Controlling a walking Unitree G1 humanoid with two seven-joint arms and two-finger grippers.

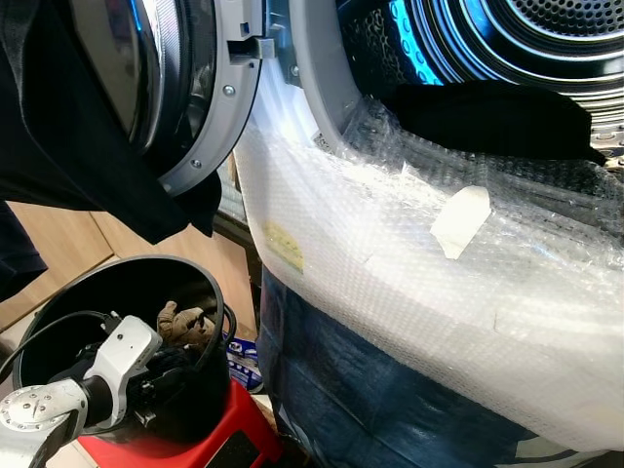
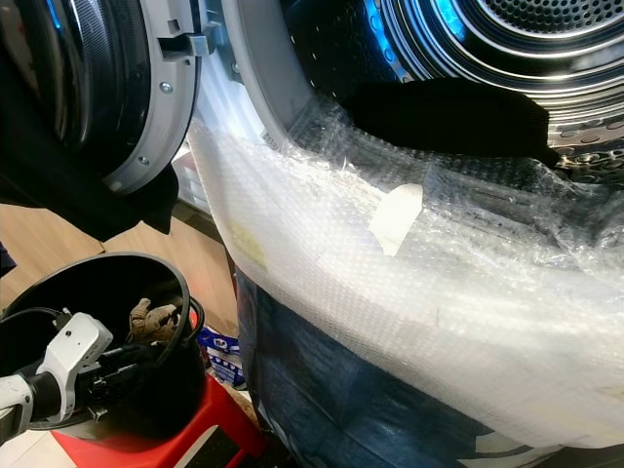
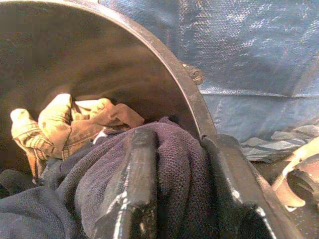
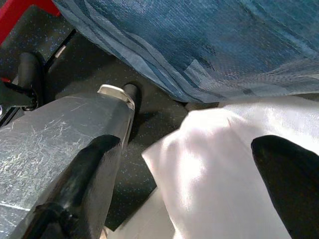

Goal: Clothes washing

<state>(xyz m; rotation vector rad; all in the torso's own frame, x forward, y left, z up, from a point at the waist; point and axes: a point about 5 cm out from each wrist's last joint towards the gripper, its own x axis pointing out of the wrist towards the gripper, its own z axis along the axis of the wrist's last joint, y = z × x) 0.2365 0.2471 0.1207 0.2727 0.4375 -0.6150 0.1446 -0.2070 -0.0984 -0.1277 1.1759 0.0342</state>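
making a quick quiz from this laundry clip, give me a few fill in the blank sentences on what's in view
1. The left gripper reaches into a black ____ standing on a red stool.
2. A black garment lies over the lip of the washer's ____.
3. The washer's front is wrapped in clear ____ wrap.
4. Beside the dark purple cloth in the bucket lies a crumpled ____ cloth.

Missing words: bucket; drum; bubble; tan

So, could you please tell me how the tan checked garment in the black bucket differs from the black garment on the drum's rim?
The tan checked garment lies crumpled inside the round black bucket; the black garment is draped flat over the washer drum's rim. The tan one is pale and patterned, the black one plain and dark. The left gripper is down in the bucket beside the tan one. Both are laundry.
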